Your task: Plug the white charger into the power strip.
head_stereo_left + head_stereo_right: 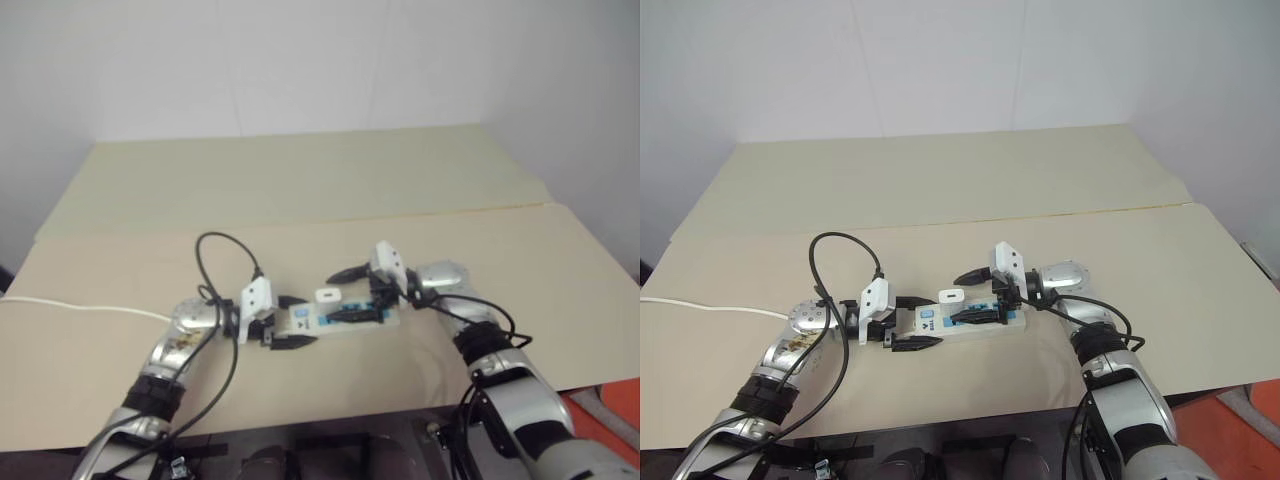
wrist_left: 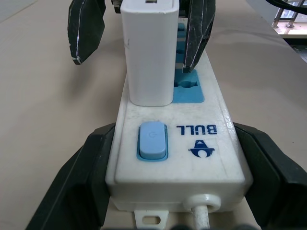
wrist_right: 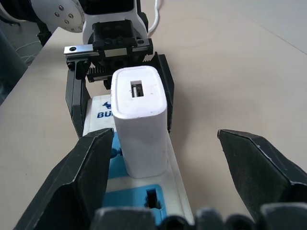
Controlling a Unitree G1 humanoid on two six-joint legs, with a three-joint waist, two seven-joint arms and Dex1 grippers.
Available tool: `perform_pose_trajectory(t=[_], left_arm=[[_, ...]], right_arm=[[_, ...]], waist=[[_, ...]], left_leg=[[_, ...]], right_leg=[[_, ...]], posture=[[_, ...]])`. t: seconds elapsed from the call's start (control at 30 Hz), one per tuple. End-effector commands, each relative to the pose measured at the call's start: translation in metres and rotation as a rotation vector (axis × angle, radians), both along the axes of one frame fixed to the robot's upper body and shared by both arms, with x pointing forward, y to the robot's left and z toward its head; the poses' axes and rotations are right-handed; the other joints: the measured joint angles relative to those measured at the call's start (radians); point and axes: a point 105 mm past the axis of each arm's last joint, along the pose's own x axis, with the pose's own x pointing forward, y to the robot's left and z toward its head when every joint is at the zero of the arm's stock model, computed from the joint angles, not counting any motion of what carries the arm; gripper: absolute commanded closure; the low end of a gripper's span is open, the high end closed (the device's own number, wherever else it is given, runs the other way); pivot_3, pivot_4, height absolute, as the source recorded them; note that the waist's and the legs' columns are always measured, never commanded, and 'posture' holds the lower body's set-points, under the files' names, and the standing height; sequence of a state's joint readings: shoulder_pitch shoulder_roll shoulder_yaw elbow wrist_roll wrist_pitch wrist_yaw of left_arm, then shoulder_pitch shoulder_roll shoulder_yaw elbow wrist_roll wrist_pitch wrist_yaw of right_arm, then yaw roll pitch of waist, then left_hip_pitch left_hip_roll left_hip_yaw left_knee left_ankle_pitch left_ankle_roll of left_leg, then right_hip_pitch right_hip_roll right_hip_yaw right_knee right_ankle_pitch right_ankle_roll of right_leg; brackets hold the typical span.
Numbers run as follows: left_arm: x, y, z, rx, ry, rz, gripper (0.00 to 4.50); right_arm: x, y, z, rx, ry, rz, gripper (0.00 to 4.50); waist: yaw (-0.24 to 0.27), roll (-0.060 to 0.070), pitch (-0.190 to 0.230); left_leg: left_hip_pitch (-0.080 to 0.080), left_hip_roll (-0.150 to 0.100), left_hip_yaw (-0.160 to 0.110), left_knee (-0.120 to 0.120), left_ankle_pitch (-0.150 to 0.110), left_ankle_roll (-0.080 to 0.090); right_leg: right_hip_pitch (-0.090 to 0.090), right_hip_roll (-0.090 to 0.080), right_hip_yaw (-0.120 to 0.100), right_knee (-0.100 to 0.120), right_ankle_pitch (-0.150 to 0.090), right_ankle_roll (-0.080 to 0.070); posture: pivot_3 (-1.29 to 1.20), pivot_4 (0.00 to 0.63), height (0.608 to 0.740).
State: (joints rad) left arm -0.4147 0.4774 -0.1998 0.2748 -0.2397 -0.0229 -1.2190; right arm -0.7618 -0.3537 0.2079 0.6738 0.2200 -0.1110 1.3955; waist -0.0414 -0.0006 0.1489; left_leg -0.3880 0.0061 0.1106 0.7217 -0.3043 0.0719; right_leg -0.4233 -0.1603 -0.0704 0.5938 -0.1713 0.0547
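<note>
Standing upright in the strip (image 2: pixel 172 158), the charger (image 2: pixel 149 52) sits in the socket next to the blue switch (image 2: pixel 152 140), its USB port facing up in the right wrist view. The strip lies on the tan surface (image 1: pixel 300 190), lengthwise between the two arms, with its thin white cord (image 1: pixel 70 306) trailing off toward the robot's left.

The left gripper (image 1: pixel 283 322) clamps the switch end of the strip: its black fingers (image 2: pixel 79 177) press against both long sides of the white body, one on each side, with the cord outlet between them. They are closed as far as the strip allows.

The right gripper (image 1: pixel 352 293) comes in from the opposite end, and its fingers (image 3: pixel 84 170) are spread wide. In the right wrist view one finger stands over the strip beside the charger, the other well off to the far side over bare surface, and a clear gap shows between that finger and the charger. In the left wrist view the same two fingers flank the charger's upper part; one looks very close to the charger's side, but I cannot tell whether it touches. Neither finger pinches the charger.

The charger's base meets the blue socket face with no prongs showing.
</note>
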Motion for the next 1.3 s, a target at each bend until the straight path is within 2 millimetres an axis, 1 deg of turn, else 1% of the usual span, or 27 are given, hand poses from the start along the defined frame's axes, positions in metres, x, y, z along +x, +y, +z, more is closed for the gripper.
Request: perform_pose_trajectory(t=[0.03, 0.2, 0.3, 0.5, 0.63, 0.8, 0.87, 0.9, 0.93, 1.07, 1.17, 1.3], left_arm=[[-0.002, 0.002, -0.006, 0.037, 0.015, -0.012, 1.23], [-0.001, 0.001, -0.006, 0.034, 0.012, -0.012, 1.23], [0.000, 0.001, -0.005, 0.032, 0.011, -0.010, 1.23], [0.002, 0.000, -0.005, 0.029, 0.009, -0.009, 1.23], [0.002, -0.001, -0.004, 0.027, 0.005, -0.009, 1.23], [0.003, -0.001, -0.004, 0.029, -0.005, 0.006, 1.23], [0.005, 0.000, -0.003, 0.024, -0.011, 0.021, 0.52], [0.005, 0.000, -0.003, 0.022, -0.010, 0.022, 0.35], [0.005, 0.000, -0.002, 0.020, -0.007, 0.021, 0.07], [0.005, 0.000, 0.006, 0.005, -0.018, 0.011, 0.03], [0.002, 0.003, 0.025, -0.071, -0.012, 0.005, 0.03], [-0.004, 0.014, 0.044, -0.087, -0.036, -0.006, 0.03]], right_arm=[[0.001, -0.003, 0.000, -0.001, 0.020, -0.015, 0.30], [0.003, -0.006, 0.013, 0.021, 0.000, -0.015, 0.30], [0.001, -0.014, 0.027, 0.039, -0.018, -0.005, 0.30], [-0.011, -0.036, 0.051, 0.062, -0.051, -0.011, 0.30], [-0.021, -0.051, 0.062, 0.068, -0.067, -0.029, 0.30], [-0.032, -0.070, 0.067, 0.053, -0.066, -0.066, 0.30], [-0.031, -0.076, 0.068, 0.052, -0.063, -0.096, 0.25], [-0.031, -0.078, 0.067, 0.048, -0.066, -0.108, 0.25], [-0.030, -0.080, 0.067, 0.044, -0.069, -0.118, 0.25], [-0.029, -0.085, 0.066, 0.041, -0.069, -0.142, 0.25], [-0.029, -0.090, 0.065, 0.041, -0.066, -0.161, 0.25], [-0.030, -0.099, 0.065, 0.039, -0.070, -0.196, 0.25]], waist=[[0.000, 0.000, 0.000], [0.001, 0.000, 0.000], [0.002, 0.000, 0.000], [0.009, 0.000, 0.000], [0.019, 0.000, 0.001], [0.024, -0.001, 0.001], [0.025, -0.001, 0.001], [0.025, -0.001, 0.001], [0.026, -0.001, 0.001], [0.026, -0.001, 0.001], [0.027, -0.002, 0.002], [0.028, -0.002, 0.002]], left_leg=[[0.000, 0.000, 0.000, 0.000, 0.000, 0.000], [0.000, 0.000, 0.000, -0.001, 0.000, 0.000], [-0.002, -0.001, 0.000, -0.001, 0.000, 0.000], [-0.002, -0.001, 0.000, -0.004, 0.000, 0.000], [-0.002, -0.001, 0.000, -0.005, 0.000, 0.000], [-0.002, -0.001, 0.000, -0.005, 0.000, 0.000], [-0.002, -0.001, 0.000, -0.005, 0.000, 0.000], [-0.002, -0.001, 0.000, -0.005, 0.000, 0.000], [-0.002, -0.001, 0.000, -0.005, 0.000, 0.000], [-0.002, -0.001, 0.000, -0.005, 0.000, 0.000], [-0.003, -0.001, 0.000, -0.005, 0.000, 0.001], [-0.005, -0.001, 0.000, -0.005, 0.000, 0.001]], right_leg=[[0.000, 0.000, 0.000, 0.000, 0.000, 0.000], [0.000, 0.000, 0.000, 0.000, 0.000, 0.000], [-0.001, 0.000, 0.000, 0.000, 0.000, 0.000], [-0.001, 0.000, -0.002, -0.001, 0.000, 0.000], [-0.001, 0.000, -0.002, -0.001, 0.000, 0.000], [-0.002, 0.000, -0.002, -0.002, 0.000, 0.000], [-0.001, 0.000, -0.002, -0.002, 0.000, 0.000], [-0.001, 0.000, -0.002, -0.002, 0.000, 0.000], [-0.002, 0.000, -0.002, -0.002, 0.000, 0.000], [-0.001, 0.000, -0.002, -0.002, 0.000, 0.000], [-0.002, 0.000, -0.002, -0.002, 0.000, 0.000], [-0.003, 0.000, -0.002, -0.003, 0.000, 0.001]], posture=[[0.00, 0.150, 0.740], [0.00, 0.150, 0.740], [0.00, 0.150, 0.740], [0.00, 0.150, 0.740], [0.00, 0.150, 0.740], [0.00, 0.150, 0.740], [0.00, 0.150, 0.740], [0.00, 0.150, 0.740], [0.00, 0.150, 0.740], [0.00, 0.150, 0.740], [0.00, 0.150, 0.740], [0.00, 0.150, 0.740]])
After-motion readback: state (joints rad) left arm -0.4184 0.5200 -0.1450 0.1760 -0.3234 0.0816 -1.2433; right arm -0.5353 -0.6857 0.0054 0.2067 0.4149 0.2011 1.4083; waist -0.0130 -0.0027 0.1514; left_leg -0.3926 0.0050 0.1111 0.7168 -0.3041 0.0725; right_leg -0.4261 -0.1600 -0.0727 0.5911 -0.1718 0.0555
